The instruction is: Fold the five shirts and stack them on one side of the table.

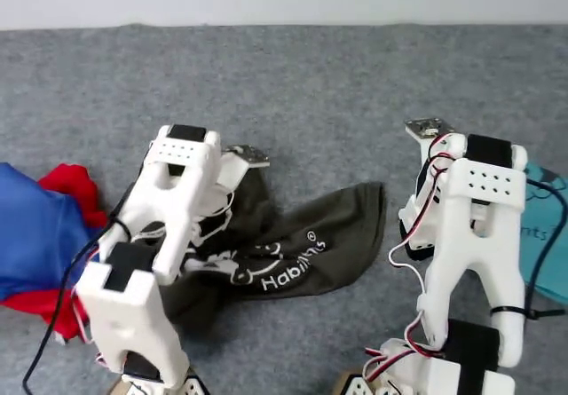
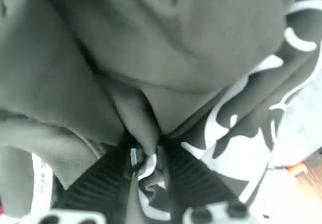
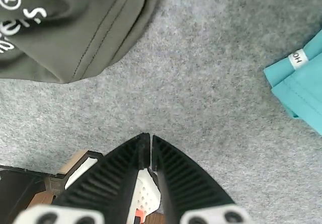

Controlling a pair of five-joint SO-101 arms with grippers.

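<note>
The left claw [image 2: 147, 156] is clamped on a pinched fold of the dark shirt [image 1: 311, 235], and the cloth is bunched up close around its tips. Seen from above, this shirt is crumpled under the left arm [image 1: 151, 235] and is spread from there toward the middle of the grey table [image 1: 337, 84], with white print showing on its upper side. The right claw [image 3: 151, 138] is held with its tips pressed together and nothing between them, above bare grey table surface. An edge of the dark shirt is seen near it on one side, and a teal shirt [image 3: 302, 88] with a small white label is seen on the other; neither is touched. In the high view the teal shirt is partly hidden behind the right arm [image 1: 470, 226] at the table's edge. At the opposite edge, a blue shirt [image 1: 31, 231] is heaped over a red shirt [image 1: 75, 186], just beside the left arm.
</note>
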